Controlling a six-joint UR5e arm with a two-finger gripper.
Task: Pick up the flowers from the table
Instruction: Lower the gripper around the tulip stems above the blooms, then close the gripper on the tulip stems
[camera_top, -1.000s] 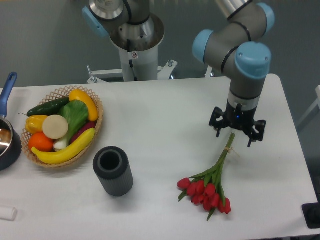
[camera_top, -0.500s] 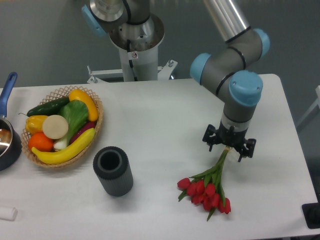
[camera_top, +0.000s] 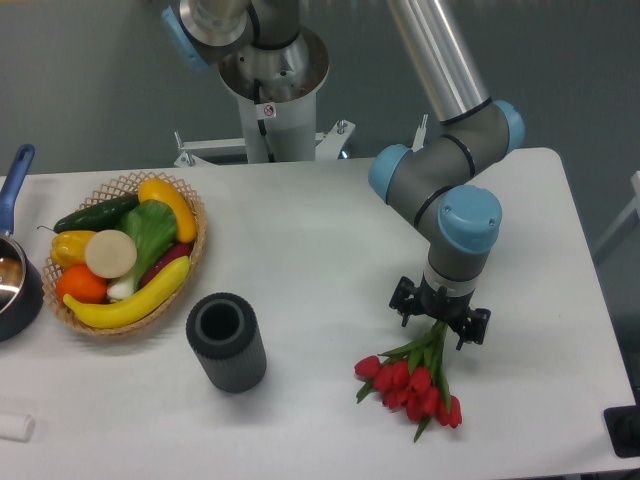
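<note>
End effector (camera_top: 439, 322) sits low over the stems of the flowers (camera_top: 414, 378) lying on the white bench (camera_top: 320, 240); fingers spread, grip apparently not closed.

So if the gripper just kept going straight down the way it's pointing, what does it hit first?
Most likely the flowers: the gripper points down over their green stems, just above the red buds. Beneath them is the table. How much height is left cannot be judged from this single view.
</note>
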